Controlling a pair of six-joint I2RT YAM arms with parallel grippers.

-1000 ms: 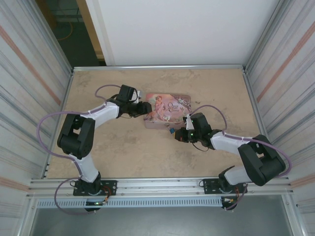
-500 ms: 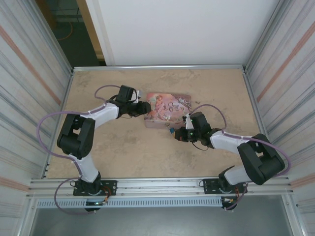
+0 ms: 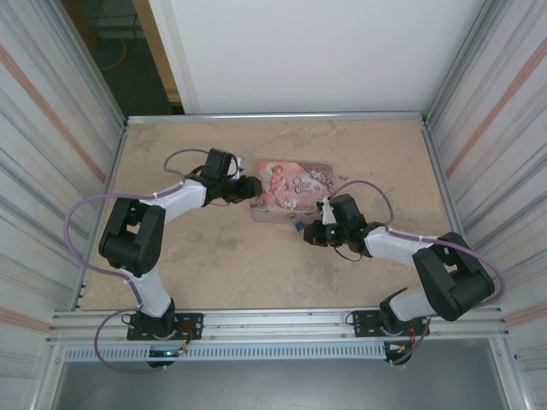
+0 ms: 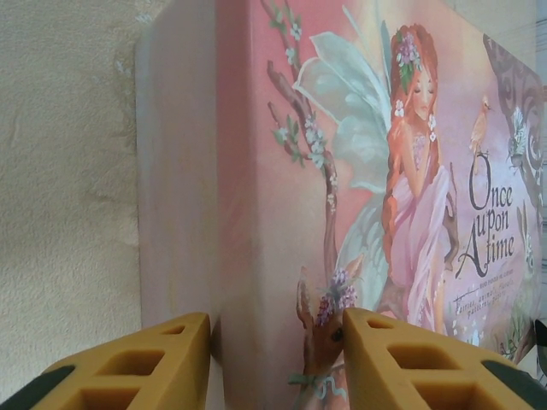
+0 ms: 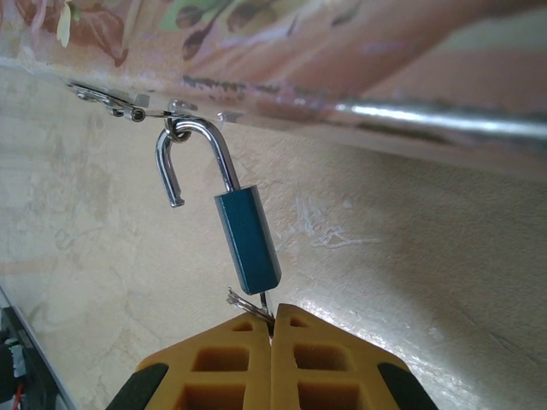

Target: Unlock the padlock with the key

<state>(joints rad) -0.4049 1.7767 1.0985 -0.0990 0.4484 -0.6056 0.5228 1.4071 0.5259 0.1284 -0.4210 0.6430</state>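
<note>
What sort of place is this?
Probably an enclosed robot test cell: beige tabletop walled by ribbed panels, left arm and right arm bolted to an aluminium rail, a pink tin as prop.

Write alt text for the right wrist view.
Blue padlock, its silvery shackle open but hooked through the hasp of the pink tin. The right arm's yellow fingers pinch the key in its base.

Padlock [image 5: 248, 239], centre of right wrist view: blue body, smooth satin coat. Shackle [image 5: 184, 158] is bright polished metal.
Key [image 5: 266, 301]: thin sliver of bare metal.
Pink tin [image 4: 256, 171]: printed sheet metal, soft gloss. The rim along the top of the right wrist view is scuffed.
Bench [image 5: 385, 256]: beige, mottled, faint sheen.
Right claw [image 5: 272, 329] and left claw [image 4: 275, 337]: matt yellow plastic, black outer sides.
Walls [image 3: 51, 128]: ribbed pale metal.
</note>
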